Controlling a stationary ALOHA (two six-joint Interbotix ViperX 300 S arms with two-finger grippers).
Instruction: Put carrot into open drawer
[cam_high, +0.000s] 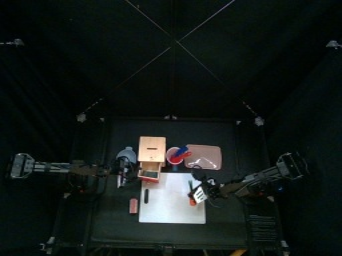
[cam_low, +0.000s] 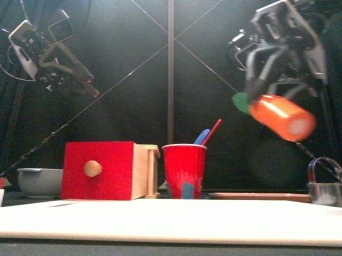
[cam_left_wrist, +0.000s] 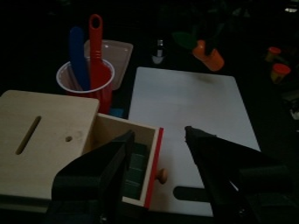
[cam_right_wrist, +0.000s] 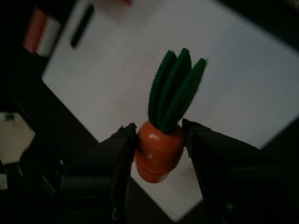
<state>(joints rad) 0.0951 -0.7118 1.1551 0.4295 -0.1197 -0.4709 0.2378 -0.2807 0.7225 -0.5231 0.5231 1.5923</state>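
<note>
Left arm is held high at the left, over the box (cam_low: 100, 170). In the left wrist view the left gripper (cam_left_wrist: 162, 156) is seen with jaws spread wide and nothing between them, hovering just above the open drawer (cam_left_wrist: 135, 157). The drawer is pulled out from the box on the side facing the white board (cam_left_wrist: 193, 109); a red front and a dark inside are shown.

Centre: a red cup (cam_low: 185, 170) with utensils stands just beside the box; not involved.

Right: the carrot (cam_right_wrist: 158, 150) is clamped in the right gripper (cam_right_wrist: 160, 149), jaws set wide on the orange body, green top sticking out beyond the fingertips. In the front view the carrot (cam_low: 278, 115) is carried well above the table, tilted, blunt end toward the camera. In the top view the right gripper (cam_high: 201, 190) is over the board's right part, and the drawer (cam_high: 150, 176) lies to its left, near but apart.

Judgement: transport step; the carrot must be carried leftward and down to the drawer. Its long axis may need aligning with the tray. The left gripper hovering over the drawer could obstruct the drop.
</note>
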